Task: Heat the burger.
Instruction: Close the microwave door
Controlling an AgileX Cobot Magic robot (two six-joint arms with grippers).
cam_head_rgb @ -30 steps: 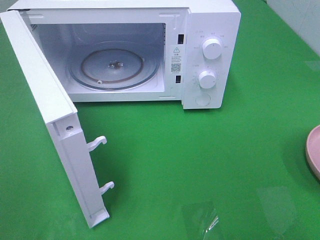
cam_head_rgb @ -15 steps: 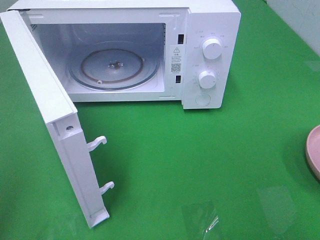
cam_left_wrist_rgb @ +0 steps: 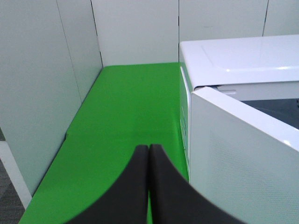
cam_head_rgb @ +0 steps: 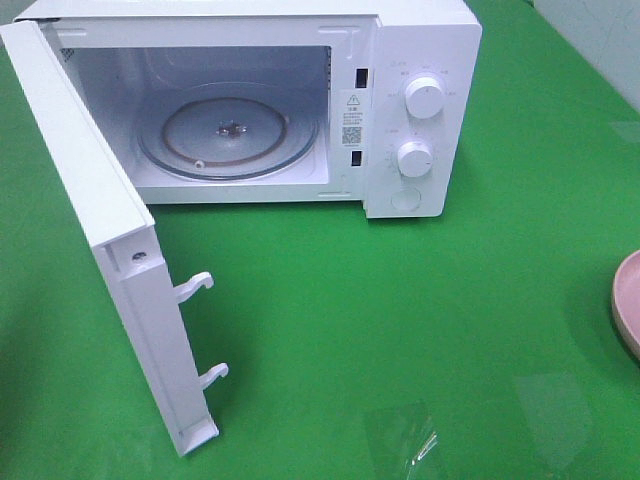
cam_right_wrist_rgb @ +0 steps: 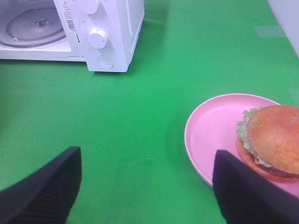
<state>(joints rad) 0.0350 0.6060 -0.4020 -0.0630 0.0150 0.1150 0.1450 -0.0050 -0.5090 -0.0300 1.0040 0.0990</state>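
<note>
The burger [cam_right_wrist_rgb: 271, 140] with its golden bun and green lettuce lies on a pink plate [cam_right_wrist_rgb: 215, 130], seen in the right wrist view; only the plate's edge [cam_head_rgb: 628, 300] shows at the right border of the exterior view. My right gripper [cam_right_wrist_rgb: 145, 196] hangs open above the green table, to the left of the plate, with nothing between its fingers. The white microwave [cam_head_rgb: 420, 100] stands at the back with its door [cam_head_rgb: 120, 260] swung wide open and its glass turntable [cam_head_rgb: 228, 135] bare. My left gripper [cam_left_wrist_rgb: 148, 186] is shut on nothing, beside the microwave's outer left side.
Green cloth [cam_head_rgb: 400, 320] covers the table. White partition walls [cam_left_wrist_rgb: 46, 84] stand close on the left and behind the microwave. Two door latches [cam_head_rgb: 195, 288] stick out from the open door's edge. The microwave has two white knobs [cam_head_rgb: 425, 98].
None in the exterior view; neither arm shows there.
</note>
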